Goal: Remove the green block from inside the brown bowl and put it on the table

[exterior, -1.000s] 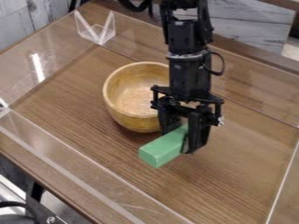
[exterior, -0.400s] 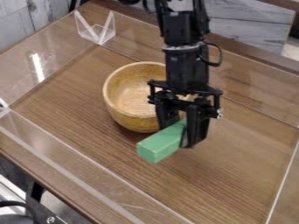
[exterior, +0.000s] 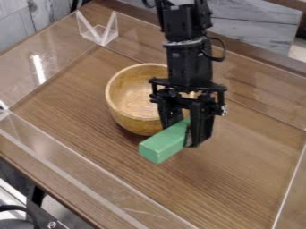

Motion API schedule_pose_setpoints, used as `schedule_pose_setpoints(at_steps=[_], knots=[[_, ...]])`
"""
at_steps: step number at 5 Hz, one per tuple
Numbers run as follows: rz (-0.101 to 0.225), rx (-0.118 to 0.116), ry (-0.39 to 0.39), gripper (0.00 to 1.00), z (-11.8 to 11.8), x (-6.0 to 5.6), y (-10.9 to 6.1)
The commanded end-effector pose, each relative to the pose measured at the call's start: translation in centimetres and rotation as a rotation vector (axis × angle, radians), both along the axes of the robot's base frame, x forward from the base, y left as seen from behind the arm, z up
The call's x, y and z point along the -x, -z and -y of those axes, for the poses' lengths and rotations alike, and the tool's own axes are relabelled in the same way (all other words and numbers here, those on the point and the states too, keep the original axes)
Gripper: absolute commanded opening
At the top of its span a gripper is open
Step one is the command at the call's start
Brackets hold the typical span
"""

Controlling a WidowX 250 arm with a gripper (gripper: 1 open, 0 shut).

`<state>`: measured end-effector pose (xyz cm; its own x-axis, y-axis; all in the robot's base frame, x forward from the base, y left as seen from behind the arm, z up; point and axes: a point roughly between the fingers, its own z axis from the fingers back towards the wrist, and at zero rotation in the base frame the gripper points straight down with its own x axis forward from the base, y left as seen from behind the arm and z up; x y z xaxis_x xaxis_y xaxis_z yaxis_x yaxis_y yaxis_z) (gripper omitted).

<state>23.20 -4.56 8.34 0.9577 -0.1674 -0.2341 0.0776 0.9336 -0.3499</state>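
The green block hangs tilted, its upper end pinched between the black fingers of my gripper, which is shut on it. Its lower end sits close over the table, just in front of the brown bowl; whether it touches the wood I cannot tell. The bowl stands behind and to the left of the gripper, and the part of its inside that shows holds nothing. The black arm rises straight up from the gripper and covers part of the bowl's right rim.
Low clear plastic walls run along the table's edges. A clear plastic stand sits at the back left corner. Bare wood lies in front of and to the right of the block.
The gripper and the green block have shifted slightly up and left; the grip is the same and the bowl has not moved.
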Motion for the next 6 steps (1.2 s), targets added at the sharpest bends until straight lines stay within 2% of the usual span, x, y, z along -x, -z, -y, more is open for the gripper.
schedule_pose_setpoints(at_steps=[1, 6], knots=[[0.074, 0.013, -0.008, 0.0, -0.2, -0.5, -1.9], [0.058, 0.057, -0.01, 0.0, -0.2, 0.3, -3.3]])
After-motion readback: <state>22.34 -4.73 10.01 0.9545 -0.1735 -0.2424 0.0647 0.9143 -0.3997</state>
